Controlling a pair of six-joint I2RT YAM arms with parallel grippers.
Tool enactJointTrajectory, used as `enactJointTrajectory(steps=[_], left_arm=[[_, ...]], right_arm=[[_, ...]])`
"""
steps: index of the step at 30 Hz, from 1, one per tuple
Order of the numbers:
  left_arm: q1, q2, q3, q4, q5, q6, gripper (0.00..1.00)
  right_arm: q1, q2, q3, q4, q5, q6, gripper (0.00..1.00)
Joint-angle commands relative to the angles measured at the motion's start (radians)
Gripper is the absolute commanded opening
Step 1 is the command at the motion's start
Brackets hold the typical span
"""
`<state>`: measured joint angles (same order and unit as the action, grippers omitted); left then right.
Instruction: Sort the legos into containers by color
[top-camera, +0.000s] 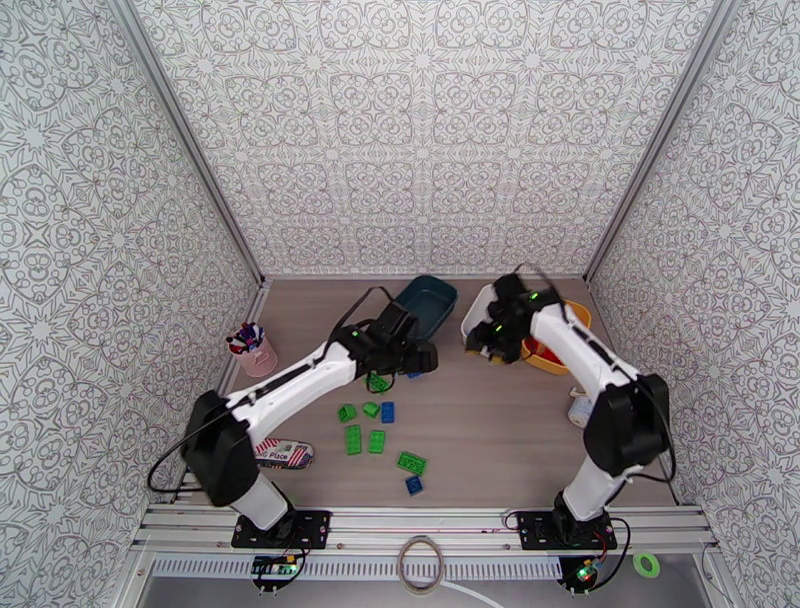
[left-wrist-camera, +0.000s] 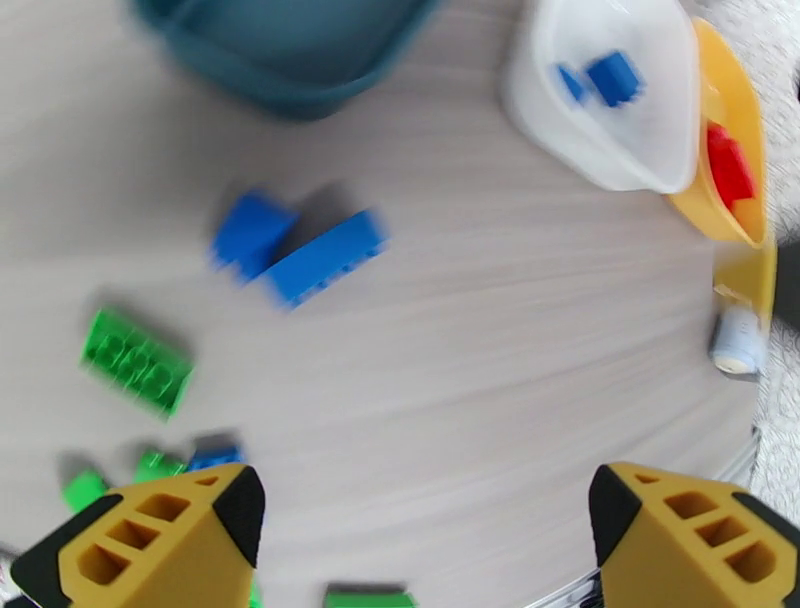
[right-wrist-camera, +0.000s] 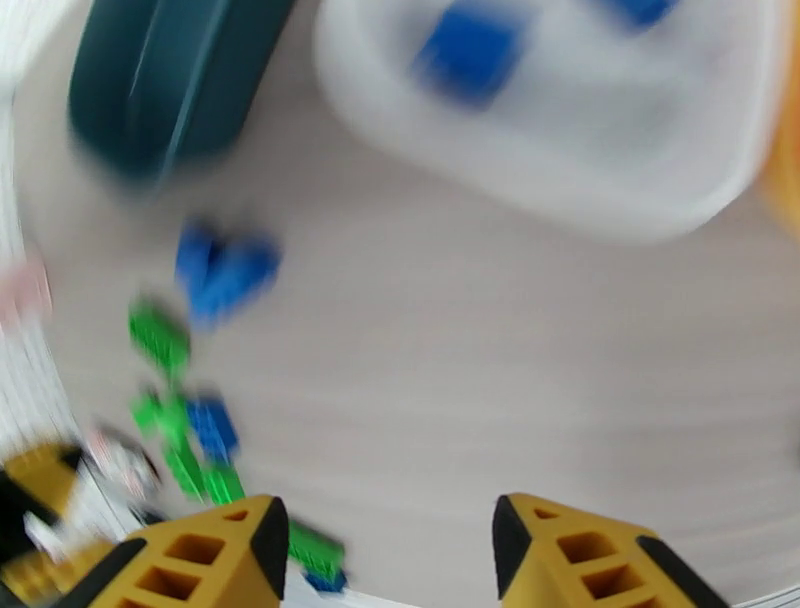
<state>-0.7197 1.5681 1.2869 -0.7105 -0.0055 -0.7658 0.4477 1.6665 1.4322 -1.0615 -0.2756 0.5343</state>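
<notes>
While the left hand and right hand are held wide and empty, legos are scattered over the middle of the tabletop, containers ranged along its far edge.

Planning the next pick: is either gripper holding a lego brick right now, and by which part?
Nothing is held. The left gripper with yellow, black-tipped fingers and the matching right gripper both stand open, jaws wide apart, nothing between them.
</notes>
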Motion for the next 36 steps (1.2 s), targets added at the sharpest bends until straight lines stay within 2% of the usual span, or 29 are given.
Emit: enactJointTrajectory(steps=[1,6,9,13,18,24,36], left_arm=[[0.013,-0.082,-0.103,-0.016,-0.066,-0.108,0.93],[0.009,-0.232,-0.264,-0.022,-0.082,-0.194,0.95],[0.0,-0.32,-0.351,-0.038,-0.099,-0.248,0.98],[-0.004,-0.433,-0.457,-0.072,-0.113,-0.317,0.99],[-0.004,-0.575,-0.556,-0.139,-0.122,-0.38,0.99],[-0.005,-0.709,-0.62,-0.21,-0.134,-0.424,0.99],[-0.038,-0.743,-0.652,-0.218,-0.146,-0.464,1.0]], right_arm=[[0.139,-0.07,-0.11,0.032,0.063,0.04,0.6],[0.402,-0.147,-0.229,0.072,0.138,0.151,0.65],[0.526,-0.145,-0.278,0.101,0.166,0.223,0.66],[0.652,-0.108,-0.306,0.163,0.174,0.301,0.66],[0.787,0.018,-0.271,0.212,0.184,0.352,0.63],[0.863,0.162,-0.171,0.155,0.211,0.371,0.6],[0.867,0.182,-0.178,0.156,0.213,0.389,0.56]])
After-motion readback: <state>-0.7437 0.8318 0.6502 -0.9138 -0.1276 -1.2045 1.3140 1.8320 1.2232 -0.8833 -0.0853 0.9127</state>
